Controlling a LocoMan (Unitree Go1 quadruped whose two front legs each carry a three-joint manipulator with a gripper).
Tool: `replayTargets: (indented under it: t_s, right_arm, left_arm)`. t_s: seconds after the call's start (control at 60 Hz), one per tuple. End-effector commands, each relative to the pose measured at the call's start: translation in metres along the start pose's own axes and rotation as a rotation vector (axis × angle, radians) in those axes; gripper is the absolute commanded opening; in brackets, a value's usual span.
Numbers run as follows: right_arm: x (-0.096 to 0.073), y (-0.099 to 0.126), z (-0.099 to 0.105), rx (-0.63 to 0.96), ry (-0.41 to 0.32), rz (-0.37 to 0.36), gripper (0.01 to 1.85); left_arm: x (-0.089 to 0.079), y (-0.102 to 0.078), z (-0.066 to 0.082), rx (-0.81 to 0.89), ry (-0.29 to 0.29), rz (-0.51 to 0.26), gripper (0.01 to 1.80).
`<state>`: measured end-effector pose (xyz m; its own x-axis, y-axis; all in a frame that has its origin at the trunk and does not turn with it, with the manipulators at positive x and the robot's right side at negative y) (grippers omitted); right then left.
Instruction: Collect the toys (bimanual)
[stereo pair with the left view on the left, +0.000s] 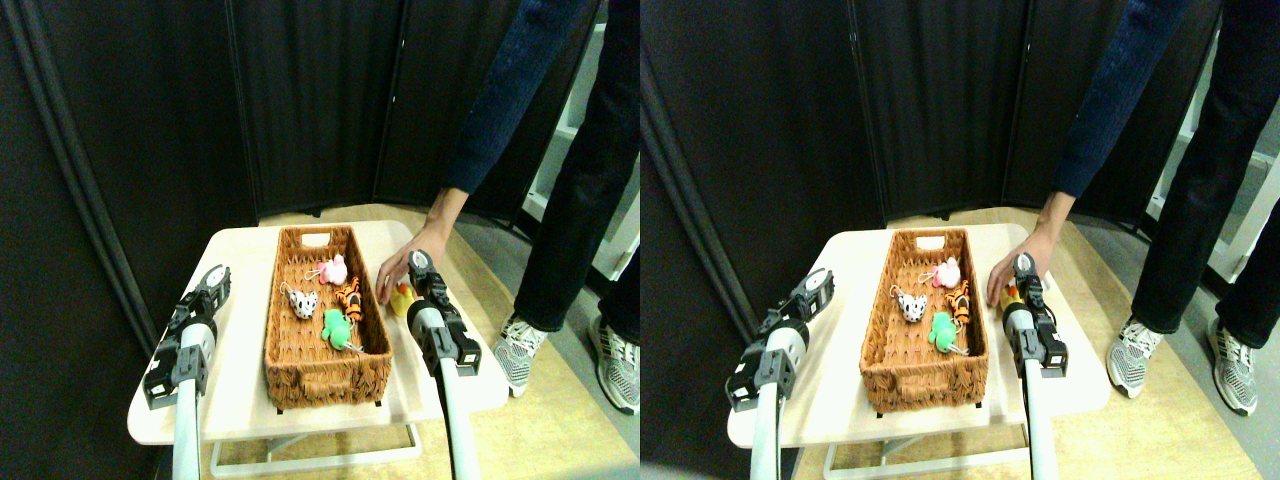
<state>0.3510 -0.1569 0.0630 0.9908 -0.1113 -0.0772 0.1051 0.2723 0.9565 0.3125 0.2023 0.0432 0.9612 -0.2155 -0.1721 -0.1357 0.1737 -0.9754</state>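
Two pale manipulators rise from the bottom of the stereo pair view. On the left, the left gripper (213, 283) hangs over the left edge of the cream table (240, 390), well apart from any toy; whether its jaws are open or shut cannot be told. On the right, the right gripper (420, 265) reaches to the table's right edge, just beside a yellow toy (402, 300) lying on the tabletop outside the basket; its jaws cannot be made out either.

A long brown wicker basket (320, 375) sits lengthwise in the middle of the table. Four toys lie spread along it: a pink toy (335, 269) nearest the far end, a white black-spotted toy (303, 302) toward the left wall, an orange-black striped toy (349, 297) against the right wall, and a green toy (337, 329) closest to the camera.

A person stands at the right. The person's hand (405, 262) reaches down, fingers on the yellow toy, beside the right gripper.
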Motion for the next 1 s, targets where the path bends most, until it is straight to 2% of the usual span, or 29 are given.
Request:
replayTargets:
  t_s: [0.017,0.1,0.3,0.383,0.45,0.617,0.7,0.85,1.0]
  right_arm:
    - [-0.003,0.011,0.0,-0.004,0.006,0.047,0.01]
    - [-0.006,0.013,-0.001,0.002,0.021,0.04,0.01]
    - [-0.008,0.014,0.004,0.057,0.09,0.014,0.01]
    - [-0.009,0.013,0.007,0.077,0.142,-0.009,0.01]
    - [-0.009,0.011,0.008,0.075,0.172,-0.014,0.01]
    - [-0.007,0.001,0.011,0.086,0.214,-0.047,0.3]
    - [-0.004,-0.007,0.012,0.105,0.201,-0.083,0.28]
    - [0.0,-0.023,0.011,0.13,0.228,-0.122,0.49]
    - [0.005,-0.029,0.006,0.12,0.226,-0.151,0.53]
  left_arm:
    - [0.003,0.007,0.0,-0.003,0.019,-0.022,0.01]
    - [0.004,0.014,-0.002,0.002,-0.003,-0.018,0.01]
    - [0.005,0.03,0.004,-0.027,-0.003,-0.005,0.01]
    - [0.008,0.036,0.008,-0.022,0.0,-0.016,0.01]
    - [0.009,0.039,0.009,-0.02,-0.02,-0.012,0.01]
    - [0.01,0.04,0.008,-0.021,-0.022,-0.008,0.01]
    - [0.011,0.04,0.009,-0.027,-0.026,-0.008,0.01]
    - [0.011,0.037,0.006,-0.018,-0.037,-0.007,0.01]
    - [0.013,0.032,0.003,-0.037,-0.025,-0.009,0.01]
